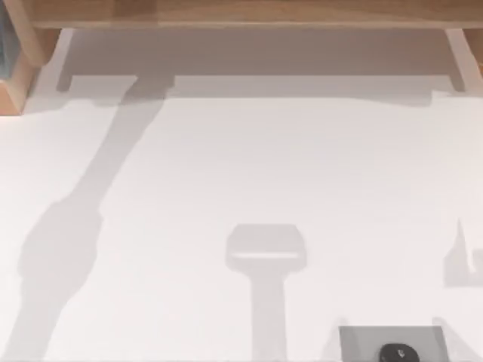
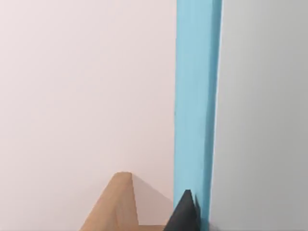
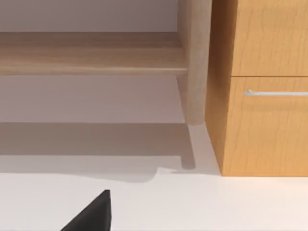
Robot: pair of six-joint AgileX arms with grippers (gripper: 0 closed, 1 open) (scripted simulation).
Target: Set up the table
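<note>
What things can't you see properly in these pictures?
- Top view: the grey pad and the dark round thing on it are cut off by the bottom edge of the picture.
- Left wrist view: the left gripper shows as one dark tip at the edge; open or shut is unclear.
- Right wrist view: the right gripper likewise.

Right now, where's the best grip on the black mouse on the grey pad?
Probably from straight above, jaws closing across the mouse's narrower width near its middle. It lies low and rounded on the grey pad at the table's near right edge, so a sideways approach would likely scrape the pad.
</note>
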